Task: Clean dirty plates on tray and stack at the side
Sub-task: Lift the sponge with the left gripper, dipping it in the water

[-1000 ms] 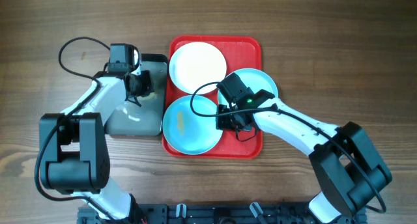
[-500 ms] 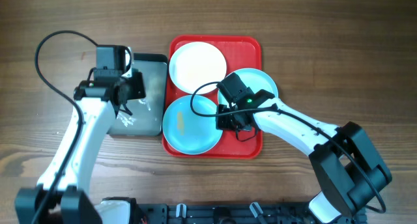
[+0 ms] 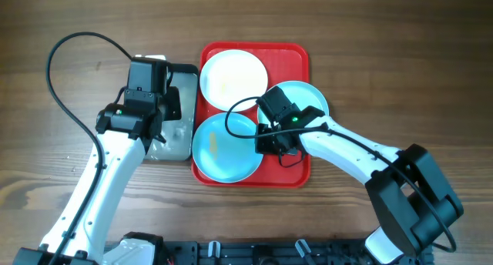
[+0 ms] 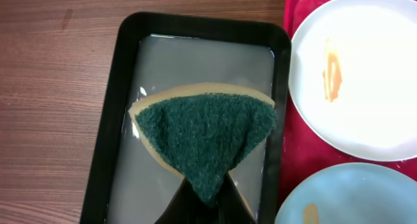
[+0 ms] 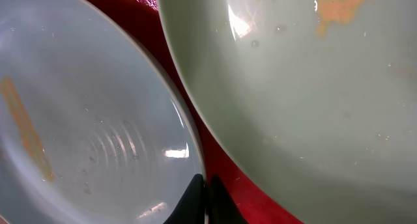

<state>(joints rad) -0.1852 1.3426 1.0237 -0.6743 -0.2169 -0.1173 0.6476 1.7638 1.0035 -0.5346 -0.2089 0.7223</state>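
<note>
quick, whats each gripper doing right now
left gripper: shut on the green sponge
right gripper: shut, at the rim of the front blue plate; whether it pinches the rim cannot be told

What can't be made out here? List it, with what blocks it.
Overhead: the sponge is hidden under the left gripper's wrist, which also covers part of the grey tray.
Overhead: the right arm hides the right aqua plate's left side.
Right wrist: both plates run off the frame; whether the right gripper touches a rim is unclear.
</note>
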